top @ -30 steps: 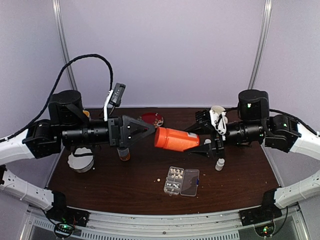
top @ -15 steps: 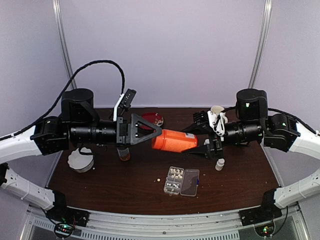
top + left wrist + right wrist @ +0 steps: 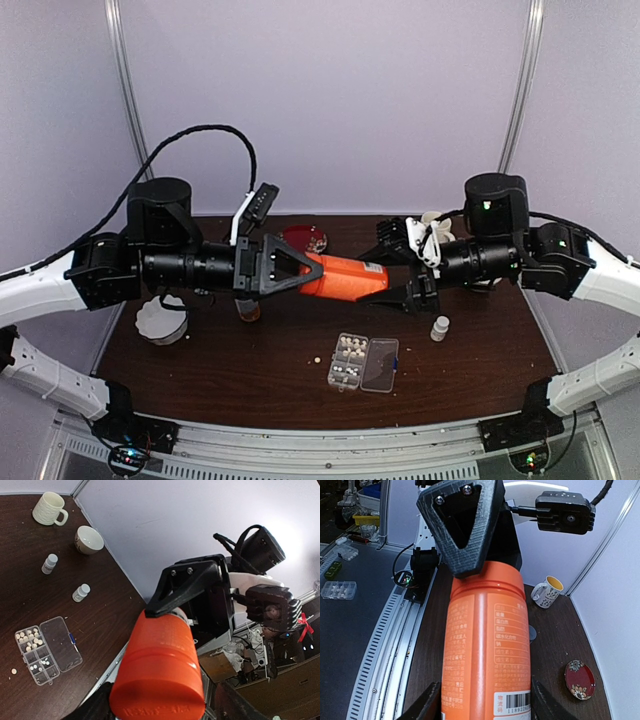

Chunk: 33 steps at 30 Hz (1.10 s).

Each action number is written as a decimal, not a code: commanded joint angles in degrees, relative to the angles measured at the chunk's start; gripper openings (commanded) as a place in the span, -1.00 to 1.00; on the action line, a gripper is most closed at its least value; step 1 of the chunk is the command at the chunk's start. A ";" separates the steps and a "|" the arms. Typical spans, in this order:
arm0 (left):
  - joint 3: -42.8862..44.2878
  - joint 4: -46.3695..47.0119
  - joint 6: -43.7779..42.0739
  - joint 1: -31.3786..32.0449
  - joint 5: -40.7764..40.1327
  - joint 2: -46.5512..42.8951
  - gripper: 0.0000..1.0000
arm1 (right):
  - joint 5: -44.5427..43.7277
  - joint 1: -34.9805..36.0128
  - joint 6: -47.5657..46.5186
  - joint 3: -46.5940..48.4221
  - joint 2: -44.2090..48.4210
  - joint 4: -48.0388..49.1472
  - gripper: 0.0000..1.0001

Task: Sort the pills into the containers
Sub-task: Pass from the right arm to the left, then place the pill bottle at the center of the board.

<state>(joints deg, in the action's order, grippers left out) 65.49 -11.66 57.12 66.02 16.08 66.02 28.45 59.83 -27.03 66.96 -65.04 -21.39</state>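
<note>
An orange bottle (image 3: 345, 278) with an orange cap hangs level above the table, between my two arms. My right gripper (image 3: 395, 270) is shut on its labelled body (image 3: 487, 650). My left gripper (image 3: 310, 272) stands open around the cap (image 3: 160, 680); one finger lies beside the cap and a small gap shows at the other. Below on the table lies the clear organiser box (image 3: 362, 362), lid open, with pills (image 3: 348, 350) in its small containers. In the left wrist view the box (image 3: 47, 650) and its pills (image 3: 29, 637) show at the left. One loose pill (image 3: 318, 359) lies beside the box.
A small white bottle (image 3: 440, 328) stands right of the box; the left wrist view shows two white bottles (image 3: 49, 563) (image 3: 80, 592), a mug (image 3: 48, 508) and a bowl (image 3: 89, 539). A red dish (image 3: 303, 238) sits at the back, a white cup (image 3: 162, 320) and a small amber bottle (image 3: 248, 308) at the left.
My left arm has moved right until its jaws surround the bottle's cap, and the jaws have narrowed. My right gripper has kept its hold on the bottle and shifted slightly left.
</note>
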 commanded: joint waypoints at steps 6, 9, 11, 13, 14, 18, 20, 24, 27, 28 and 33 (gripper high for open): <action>0.78 3.60 -5.51 -0.28 2.97 0.06 -0.26 | -0.11 0.37 2.29 2.99 -0.83 -1.11 -1.00; 1.22 2.47 -8.33 -0.21 2.94 0.20 -0.44 | 1.82 0.37 3.73 3.25 -1.13 -0.87 -1.00; 1.88 0.69 -11.30 -0.25 2.81 0.63 -0.56 | 2.67 0.37 5.46 3.56 -1.44 -0.71 -1.00; 2.42 -1.05 -13.87 -0.19 2.71 1.16 -0.61 | 3.51 0.33 7.02 3.90 -2.05 -0.58 -1.00; 2.44 -1.28 -15.08 -0.21 2.84 1.44 -0.64 | 4.11 0.29 7.45 4.08 -2.41 -0.73 -1.00; 2.91 -2.26 -15.05 -0.32 1.73 2.10 -0.68 | 4.45 0.30 7.75 4.29 -3.59 -1.54 -0.59; 4.04 -4.51 -14.94 -0.79 0.72 2.47 -0.70 | 3.24 0.33 7.74 3.60 -3.20 -1.20 -0.05; 8.49 -18.39 -17.02 -2.80 -8.53 3.06 -0.76 | -4.39 0.21 9.69 -0.14 -0.53 0.82 0.75; 12.09 -28.56 -19.98 -5.36 -17.73 4.96 -0.78 | -8.93 -0.20 12.17 -4.19 1.73 2.63 0.78; 12.97 -30.68 -20.94 -6.97 -18.58 5.97 -0.78 | -9.51 -0.38 13.13 -5.41 2.30 3.01 0.78; 17.01 -38.26 -26.94 -13.89 -21.09 13.64 -0.76 | -13.20 -0.64 19.47 -9.78 4.52 3.38 0.76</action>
<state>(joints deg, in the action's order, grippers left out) 78.98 -40.91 37.39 55.86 1.58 74.43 20.62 59.48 -14.20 59.70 -62.63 -20.08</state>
